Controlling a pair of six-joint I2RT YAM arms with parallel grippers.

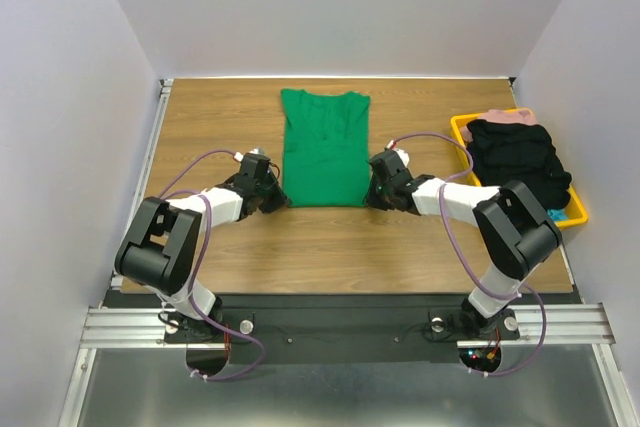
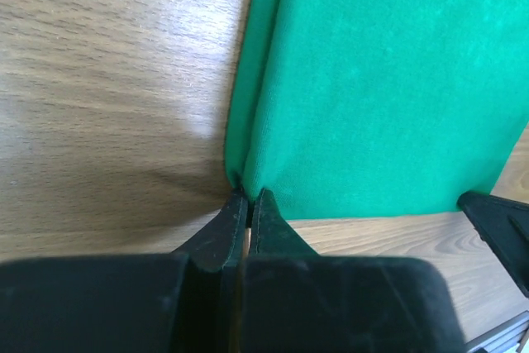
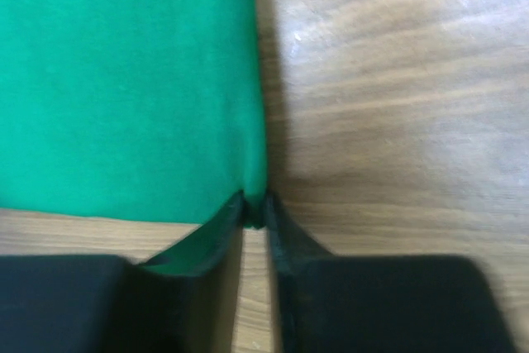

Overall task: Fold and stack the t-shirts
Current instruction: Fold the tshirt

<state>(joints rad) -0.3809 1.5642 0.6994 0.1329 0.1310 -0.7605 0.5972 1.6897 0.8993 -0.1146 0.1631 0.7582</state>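
at the middle of the table (image 1: pixel 200 247), the shirt (image 1: pixel 323 147) lies flat as a narrow strip with its sleeves tucked in. its long axis runs straight away from the arms, collar at the far end and hem at the near end. the left gripper (image 1: pixel 278 199) sits at the near left corner of the hem and the right gripper (image 1: pixel 372 195) at the near right corner. each arm is therefore nearest its own corner, and the whole length of cloth stretches ahead of both tools.

the left wrist view shows that gripper's fingers pressed together, with the folded side edge of the shirt running right into the tips. it looks pinched on the corner, though the bit of cloth inside is too small to see plainly. the right wrist view shows green cloth caught between the closed fingers at the other corner. both corners sit low, at or just above the wood. well apart to the right, a yellow tray (image 1: pixel 458 127) holds dark clothes (image 1: pixel 518 159).

judging from this, the coming move is a pull toward the arms: both corners drawn together, sliding the flat shirt nearer. the hem between the grippers lies square to the strip, so the two should travel level with each other.
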